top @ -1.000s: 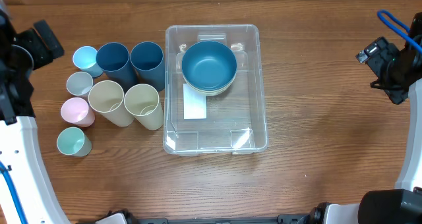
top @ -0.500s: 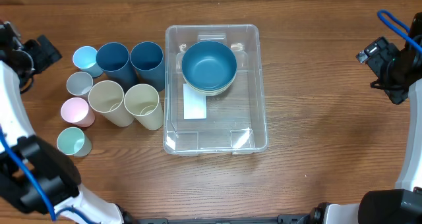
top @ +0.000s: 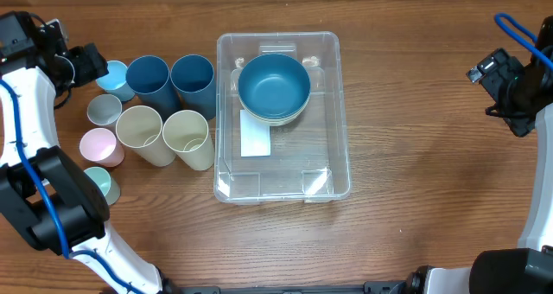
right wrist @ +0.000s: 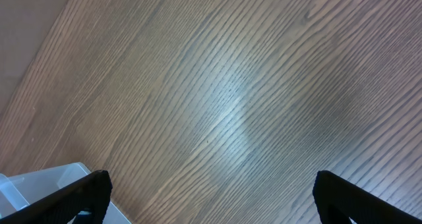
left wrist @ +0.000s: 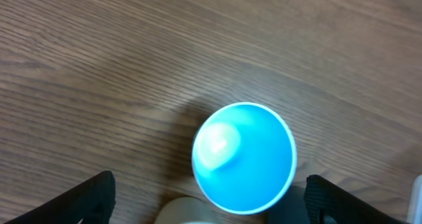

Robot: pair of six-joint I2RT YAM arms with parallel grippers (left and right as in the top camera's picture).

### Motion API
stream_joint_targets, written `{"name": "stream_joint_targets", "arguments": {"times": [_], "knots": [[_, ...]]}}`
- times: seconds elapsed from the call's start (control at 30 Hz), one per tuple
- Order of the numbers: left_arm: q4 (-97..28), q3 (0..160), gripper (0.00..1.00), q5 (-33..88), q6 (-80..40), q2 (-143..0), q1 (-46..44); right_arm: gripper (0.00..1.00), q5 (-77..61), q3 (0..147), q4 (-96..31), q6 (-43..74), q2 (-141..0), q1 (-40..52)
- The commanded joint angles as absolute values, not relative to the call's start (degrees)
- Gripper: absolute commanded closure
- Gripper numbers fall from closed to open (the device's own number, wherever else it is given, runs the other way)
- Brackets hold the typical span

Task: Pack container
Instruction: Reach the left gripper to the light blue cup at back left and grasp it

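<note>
The clear plastic container (top: 328, 156) sits mid-table with a white label on its bottom and a blue bowl (top: 274, 86) stacked on a cream bowl inside its far end. Left of it stand several cups: a light blue cup (top: 113, 76), two dark blue cups (top: 149, 80), two cream cups (top: 187, 136), a grey cup (top: 104, 111), a pink cup (top: 98, 145) and a teal cup (top: 102, 183). My left gripper (top: 86, 65) is open beside the light blue cup, which sits between its fingers (left wrist: 208, 207) in the left wrist view (left wrist: 244, 158). My right gripper (top: 499, 82) is open and empty at the far right.
The right wrist view shows bare wood and a corner of the container (right wrist: 39, 184). The left arm's black link (top: 26, 112) lies along the table's left side, partly covering the teal cup. A blue cable (top: 518, 35) loops by the right arm.
My left gripper has moved right toward the light blue cup, now right beside it. The left arm now stretches over the table's left side. The right arm has not moved.
</note>
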State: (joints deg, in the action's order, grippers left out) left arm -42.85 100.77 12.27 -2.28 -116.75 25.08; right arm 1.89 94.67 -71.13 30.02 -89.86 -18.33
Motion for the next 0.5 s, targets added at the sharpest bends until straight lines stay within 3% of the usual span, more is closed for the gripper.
{"name": "stream_joint_targets", "arguments": {"times": [0.0,0.47], "knots": [[-41.9,101.3,0.12,11.9,1.5,-119.1,25.2,0.0,2.2,94.8,-70.8,30.3,-89.7,-18.4],[-41.2,101.3,0.34,11.6,0.6,-125.2,25.0,0.0,2.2,94.8,-70.8,30.3,-89.7,-18.4]]}}
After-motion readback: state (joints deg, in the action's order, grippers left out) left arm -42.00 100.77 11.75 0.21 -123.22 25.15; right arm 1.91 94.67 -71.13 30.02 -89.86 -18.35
